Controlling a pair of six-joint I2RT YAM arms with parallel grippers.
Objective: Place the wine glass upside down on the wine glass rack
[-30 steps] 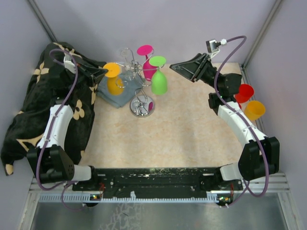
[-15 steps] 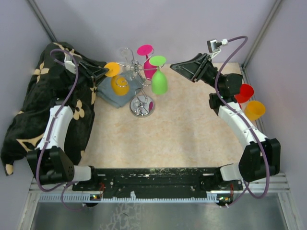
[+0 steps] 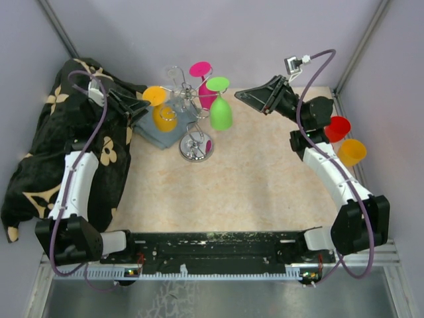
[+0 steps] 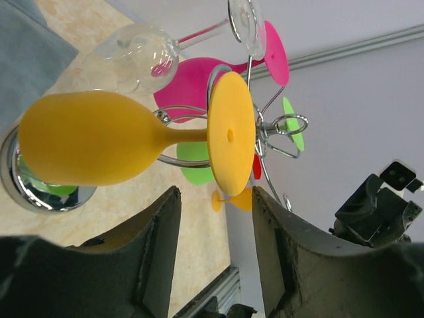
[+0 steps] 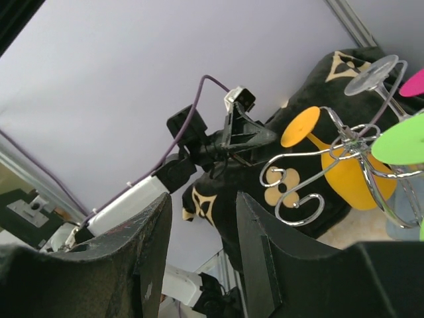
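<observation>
fingers of the left gripper [image 4: 213,199] stand apart, just short of the orange wine glass [image 4: 93,149] and not touching it. that glass hangs upside down on the wine glass rack [image 3: 192,151], its stem through a wire loop and its foot above. right gripper [image 5: 202,199], spread and empty, hovers well apart to the right, while a green glass [image 3: 220,116] and a pink glass [image 3: 207,95] hang on farther loops.

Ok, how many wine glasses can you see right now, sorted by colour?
orange glass, second orange glass: 2
pink glass: 1
green glass: 1
clear glass: 1
red glass: 1
Total: 6
</observation>
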